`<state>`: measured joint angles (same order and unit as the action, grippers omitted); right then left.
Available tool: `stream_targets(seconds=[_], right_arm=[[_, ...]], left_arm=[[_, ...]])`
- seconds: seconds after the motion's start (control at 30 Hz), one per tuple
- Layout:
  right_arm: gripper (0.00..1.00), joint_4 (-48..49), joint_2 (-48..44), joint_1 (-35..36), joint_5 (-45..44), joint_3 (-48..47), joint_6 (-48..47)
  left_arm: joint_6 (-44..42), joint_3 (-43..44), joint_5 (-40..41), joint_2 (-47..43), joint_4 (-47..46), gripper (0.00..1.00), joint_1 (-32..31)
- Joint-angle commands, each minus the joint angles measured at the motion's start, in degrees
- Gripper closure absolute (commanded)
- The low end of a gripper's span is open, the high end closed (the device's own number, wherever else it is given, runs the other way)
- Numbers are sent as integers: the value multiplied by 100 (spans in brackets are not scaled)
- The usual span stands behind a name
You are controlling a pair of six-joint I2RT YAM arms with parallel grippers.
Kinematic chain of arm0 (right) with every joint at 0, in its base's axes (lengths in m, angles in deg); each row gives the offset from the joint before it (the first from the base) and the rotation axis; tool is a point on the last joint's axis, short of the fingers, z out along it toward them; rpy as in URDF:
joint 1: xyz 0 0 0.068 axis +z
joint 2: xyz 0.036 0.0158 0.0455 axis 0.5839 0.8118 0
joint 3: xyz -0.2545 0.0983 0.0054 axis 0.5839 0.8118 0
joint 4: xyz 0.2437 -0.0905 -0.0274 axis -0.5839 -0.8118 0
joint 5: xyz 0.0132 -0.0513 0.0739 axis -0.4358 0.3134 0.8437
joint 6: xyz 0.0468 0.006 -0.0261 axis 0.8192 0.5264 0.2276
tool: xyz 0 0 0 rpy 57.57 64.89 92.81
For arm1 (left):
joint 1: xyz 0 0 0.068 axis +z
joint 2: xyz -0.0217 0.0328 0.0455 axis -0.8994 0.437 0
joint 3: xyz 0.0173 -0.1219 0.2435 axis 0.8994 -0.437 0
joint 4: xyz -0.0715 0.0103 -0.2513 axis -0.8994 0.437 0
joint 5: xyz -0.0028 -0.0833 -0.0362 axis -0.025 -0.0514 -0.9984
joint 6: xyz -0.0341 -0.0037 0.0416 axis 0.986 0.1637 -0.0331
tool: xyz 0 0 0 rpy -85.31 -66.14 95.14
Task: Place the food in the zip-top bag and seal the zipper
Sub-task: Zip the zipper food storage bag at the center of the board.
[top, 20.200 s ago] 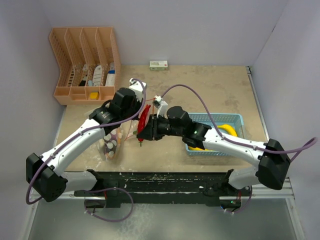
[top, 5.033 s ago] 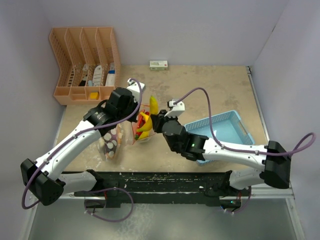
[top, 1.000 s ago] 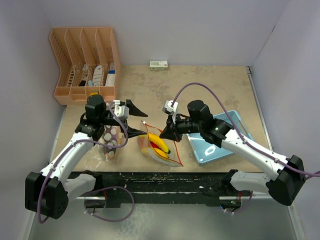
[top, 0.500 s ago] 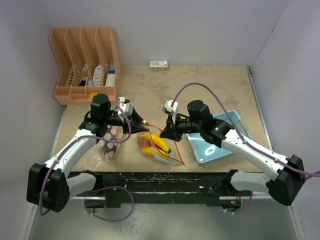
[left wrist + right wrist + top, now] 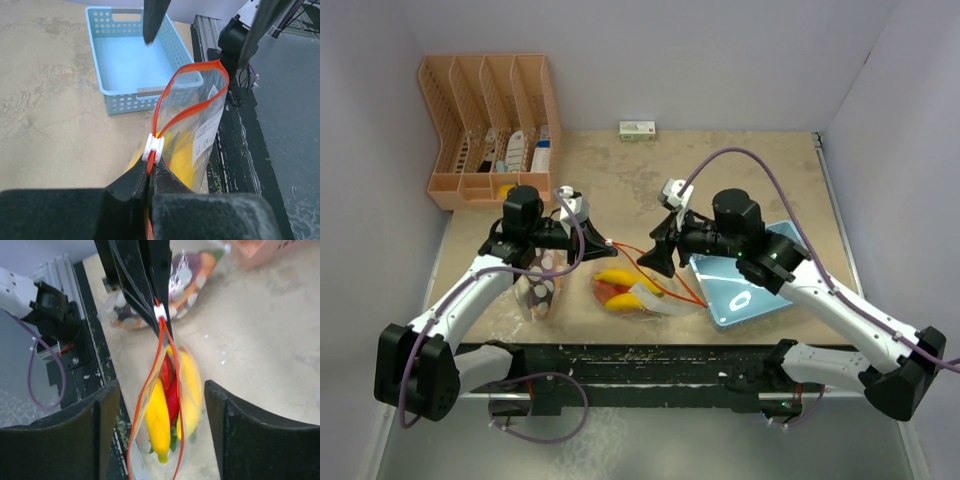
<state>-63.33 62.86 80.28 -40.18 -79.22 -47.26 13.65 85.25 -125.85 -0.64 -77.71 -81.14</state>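
Standing at the back, one orange rack (image 5: 490, 120) holds small things in its slots, and one blue basket (image 5: 125, 65) sits by the right arm. Between the arms, the zip-top bag (image 5: 655, 302) holds the food: two yellow bananas (image 5: 159, 420) and one red chili (image 5: 171, 390). The left gripper (image 5: 151, 172) pinches the zipper (image 5: 200, 66) by the white slider (image 5: 153, 148), while the right gripper (image 5: 161, 387) is spread wide, holding nothing.

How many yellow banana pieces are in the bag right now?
2. Both are inside the zip-top bag: in the right wrist view, one banana piece left of the red chili, the other banana piece right of it. More may be hidden.
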Motion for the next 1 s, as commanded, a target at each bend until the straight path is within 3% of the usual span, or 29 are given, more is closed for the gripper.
stream_targets(seconds=[0.0, 0.47, 0.73, 0.97], right_arm=[[26, 301, -200, -25, -187, -496, -12], [38, 1239, 1091, -24, 942, -911, 185], [40, 1788, 1293, -22, 1177, -832, 487], [49, 2054, 1589, -21, 1478, -814, 661]], left_arm=[[165, 281, 57, -143, 91, 100, -24], [162, 253, 163, -343, 196, 100, -20], [158, 235, 194, -359, 197, 100, -20], [171, 243, 211, -333, 209, 100, -22]])
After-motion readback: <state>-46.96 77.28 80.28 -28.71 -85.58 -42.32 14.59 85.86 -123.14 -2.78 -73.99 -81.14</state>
